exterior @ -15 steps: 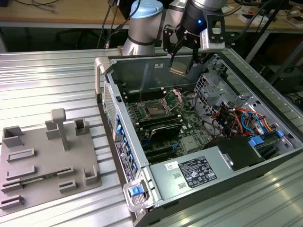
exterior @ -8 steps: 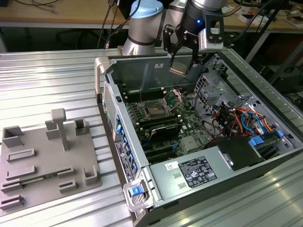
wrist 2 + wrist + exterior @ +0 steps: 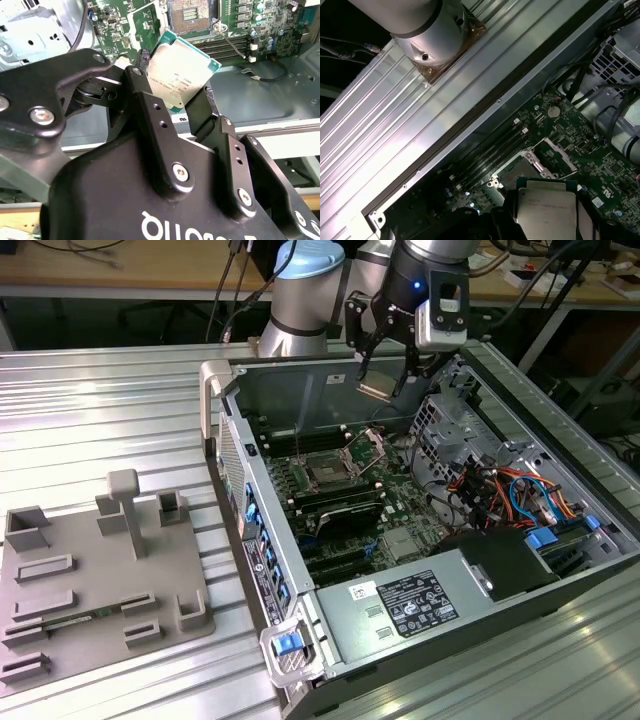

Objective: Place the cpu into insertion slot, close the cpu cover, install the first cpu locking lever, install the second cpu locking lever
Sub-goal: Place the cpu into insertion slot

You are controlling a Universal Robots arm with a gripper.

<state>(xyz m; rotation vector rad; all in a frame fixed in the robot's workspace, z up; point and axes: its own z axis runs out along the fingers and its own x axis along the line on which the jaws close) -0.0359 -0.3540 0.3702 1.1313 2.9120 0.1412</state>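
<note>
You will find the computer case [image 3: 300, 390] lying open on the worktop [image 3: 100, 410], with the fixture tray [image 3: 100, 580] beside it at the exterior view's left. Inside the case, the insertion slot [image 3: 328, 472] sits in the motherboard [image 3: 400, 540]. The cpu cover [image 3: 367, 447] stands raised at the slot's edge on the exterior view's right. The cpu [image 3: 378, 392] hangs between the fingers [image 3: 150, 115] of the gripper [image 3: 385, 388], above the open case and apart from the slot.

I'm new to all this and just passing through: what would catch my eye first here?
The black fingers pinching a small square silver-topped chip by its edges, held above an open grey metal computer case. Below, on the green circuit board, the square dark socket lies uncovered, its silvery cover frame tilted up.
</note>
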